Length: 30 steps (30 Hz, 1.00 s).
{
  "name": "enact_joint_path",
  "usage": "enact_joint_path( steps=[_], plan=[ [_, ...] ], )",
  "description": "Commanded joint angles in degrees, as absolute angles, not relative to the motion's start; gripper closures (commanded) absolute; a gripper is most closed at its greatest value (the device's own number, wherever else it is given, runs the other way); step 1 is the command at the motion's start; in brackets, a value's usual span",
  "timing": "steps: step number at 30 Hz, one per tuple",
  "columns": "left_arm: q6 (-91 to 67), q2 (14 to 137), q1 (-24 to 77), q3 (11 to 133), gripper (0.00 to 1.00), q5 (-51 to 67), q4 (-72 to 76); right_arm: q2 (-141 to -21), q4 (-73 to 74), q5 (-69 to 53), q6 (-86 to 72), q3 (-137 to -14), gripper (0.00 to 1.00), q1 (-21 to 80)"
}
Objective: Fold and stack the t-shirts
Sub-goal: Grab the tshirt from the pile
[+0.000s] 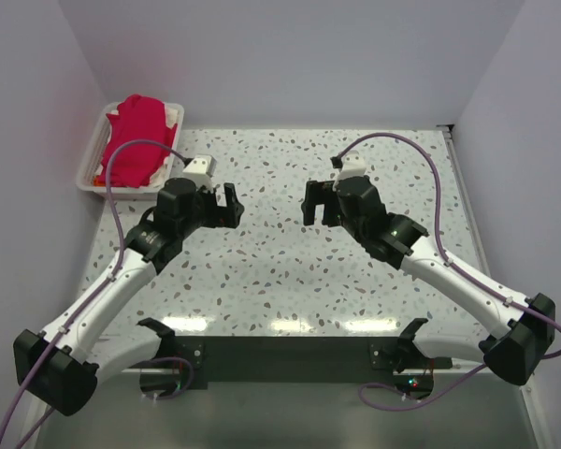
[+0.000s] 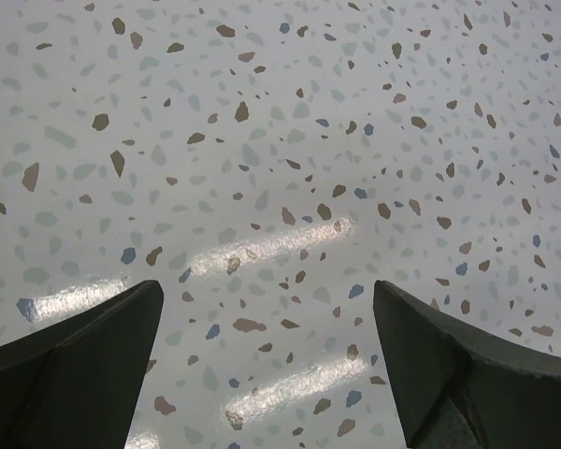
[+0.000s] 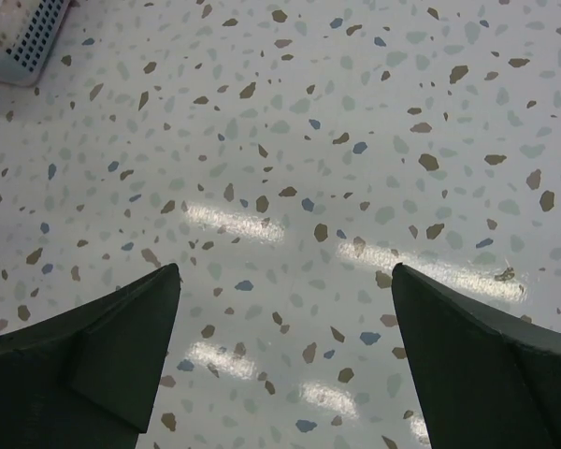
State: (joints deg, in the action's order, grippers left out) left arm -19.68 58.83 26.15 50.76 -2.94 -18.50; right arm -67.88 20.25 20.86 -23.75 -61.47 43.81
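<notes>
A crumpled crimson-red t-shirt [image 1: 134,140] lies heaped in a white plastic tray [image 1: 92,159] at the table's far left corner, with a bit of cream-white cloth [image 1: 173,113] at its far edge and a glimpse of orange fabric [image 1: 99,178] at the near edge. My left gripper [image 1: 232,205] is open and empty above the bare speckled table, right of the tray. My right gripper [image 1: 312,204] is open and empty, facing the left one across the table's middle. Both wrist views show only wide-apart fingers over bare tabletop, besides a corner of the tray in the right one.
The speckled table [image 1: 290,271] is walled by white panels at the back and sides. A corner of the tray [image 3: 23,42] shows at the top left of the right wrist view. A dark strip with the arm bases runs along the near edge.
</notes>
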Motion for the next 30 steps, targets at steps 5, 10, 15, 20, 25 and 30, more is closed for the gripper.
enact_joint_path(
  steps=[5, 10, 15, 20, 25, 30],
  plan=[
    [-19.2, 60.4, 25.6, 54.0, 0.0, -6.6, -15.9, -67.2, 20.0, 19.7, -21.5, -61.8, 0.01, 43.7],
    [-22.2, 68.0, 25.1, 62.2, 0.0, -17.5, -19.0, -67.8, 20.7, 19.8, -20.7, -62.2, 0.01, 43.7],
    [-23.2, 77.0, 19.5, 73.3, 0.02, -24.9, -19.2, -67.9, 21.4, 21.3, -20.5, -62.1, 0.01, 43.7],
    [-21.5, 86.4, 12.4, 79.8, 0.07, -36.2, -17.9, -67.9, 22.2, 22.0, -20.2, -61.9, 0.01, 43.6],
    [-21.4, 95.5, 3.9, 82.7, 0.14, -40.9, -17.5, -68.5, 22.1, 21.7, -19.9, -61.8, 0.01, 43.5],
    [-22.8, 104.3, 0.0, 85.0, 0.17, -40.5, -17.1, -68.8, 22.5, 20.3, -19.5, -61.9, 0.01, 43.4]
  ],
)
